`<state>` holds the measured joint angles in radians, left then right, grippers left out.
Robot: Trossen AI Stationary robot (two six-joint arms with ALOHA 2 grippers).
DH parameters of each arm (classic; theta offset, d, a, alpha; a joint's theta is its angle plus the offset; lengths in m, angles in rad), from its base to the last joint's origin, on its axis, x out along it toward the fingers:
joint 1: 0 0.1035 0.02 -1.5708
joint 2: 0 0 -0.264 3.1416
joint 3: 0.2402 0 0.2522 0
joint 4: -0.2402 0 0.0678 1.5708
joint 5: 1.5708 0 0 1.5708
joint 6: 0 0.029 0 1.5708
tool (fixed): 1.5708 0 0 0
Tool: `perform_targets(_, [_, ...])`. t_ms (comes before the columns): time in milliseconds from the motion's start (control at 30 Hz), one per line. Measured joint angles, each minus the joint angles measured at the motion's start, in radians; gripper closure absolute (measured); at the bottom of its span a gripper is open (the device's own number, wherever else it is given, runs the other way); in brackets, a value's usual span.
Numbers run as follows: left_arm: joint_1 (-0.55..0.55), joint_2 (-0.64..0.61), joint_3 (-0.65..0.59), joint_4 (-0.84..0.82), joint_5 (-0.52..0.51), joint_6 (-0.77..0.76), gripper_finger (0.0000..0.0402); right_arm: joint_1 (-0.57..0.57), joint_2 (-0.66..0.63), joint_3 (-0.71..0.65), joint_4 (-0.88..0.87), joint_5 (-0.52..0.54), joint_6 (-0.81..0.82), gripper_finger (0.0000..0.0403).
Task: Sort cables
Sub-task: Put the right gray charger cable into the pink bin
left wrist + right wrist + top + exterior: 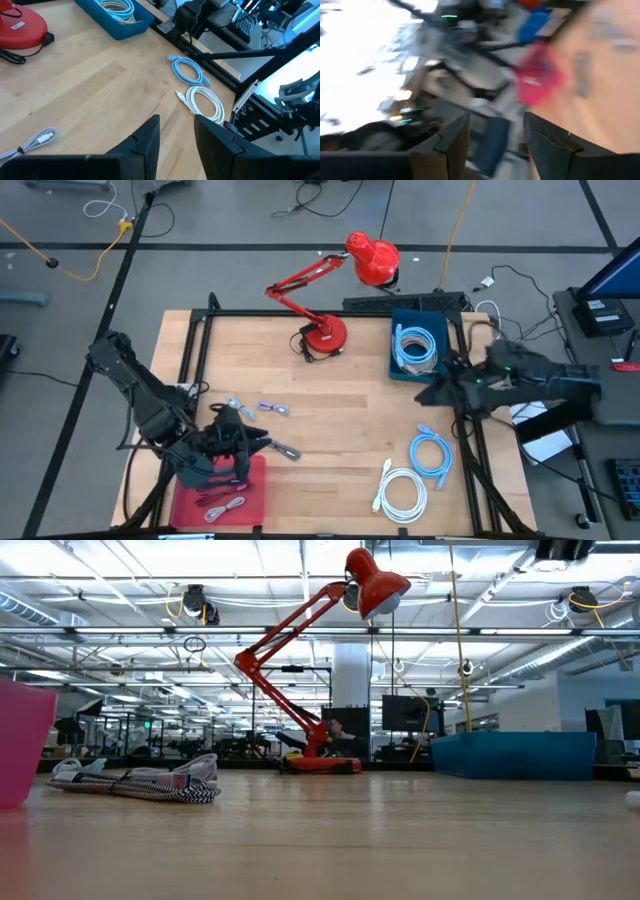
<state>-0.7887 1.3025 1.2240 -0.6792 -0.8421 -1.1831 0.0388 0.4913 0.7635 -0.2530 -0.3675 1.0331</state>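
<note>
Two cables lie coiled on the table at the near right: a light-blue one (432, 452) (187, 70) and a white one (403, 492) (205, 102). Another light-blue coil (415, 345) rests inside the blue bin (397, 370). Short grey bundles (272, 409) (285, 450) lie left of the middle. Maroon ones (222, 503) lie in the pink tray (250, 495). My left gripper (258, 445) (177, 145) hangs open above the tray's far edge, nothing between its fingers. My right gripper (430, 393) (495, 145) stands open beside the bin's near end; its wrist view is blurred.
A red desk lamp (325, 332) stands at the table's far middle, its head (373, 260) reaching past the far edge. A black frame rail (470, 450) runs along the right edge. In the low view a striped cable bundle (140, 783) lies by the pink tray (20, 740).
</note>
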Motion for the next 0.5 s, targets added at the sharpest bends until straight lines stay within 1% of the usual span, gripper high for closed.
perform_targets(67, [0.005, 0.0, 0.0, 0.0, 0.005, 0.0, 0.028, 0.119, 0.017, 0.0, 0.17, 0.082, 0.009, 0.0226])
perform_targets(133, [0.004, 0.0, 0.0, 0.0, 0.005, 0.001, 0.028, 0.226, 0.061, 0.0, 0.397, 0.17, -0.047, 0.0226])
perform_targets(167, [0.004, 0.0, 0.0, 0.0, 0.005, 0.0, 0.028, 0.27, 0.09, 0.0, 0.524, 0.212, -0.104, 0.0226])
perform_targets(233, [0.004, 0.0, 0.0, 0.0, 0.005, 0.0, 0.028, 0.346, 0.167, 0.0, 0.789, 0.279, -0.271, 0.0226])
perform_targets(333, [0.004, 0.0, 0.0, 0.0, 0.003, 0.001, 0.028, 0.42, 0.289, 0.0, 1.145, 0.374, -0.526, 0.0226])
perform_targets(400, [0.004, 0.0, 0.0, 0.0, -0.006, 0.005, 0.028, 0.444, 0.366, 0.015, 1.32, 0.388, -0.669, 0.0227])
perform_targets(433, [0.004, 0.0, 0.0, 0.0, -0.014, 0.005, 0.028, 0.449, 0.402, 0.032, 1.373, 0.38, -0.738, 0.0227])
perform_targets(500, [0.01, 0.0, 0.0, 0.0, -0.02, 0.005, 0.028, 0.448, 0.463, 0.083, 1.423, 0.339, -0.843, 0.0227])
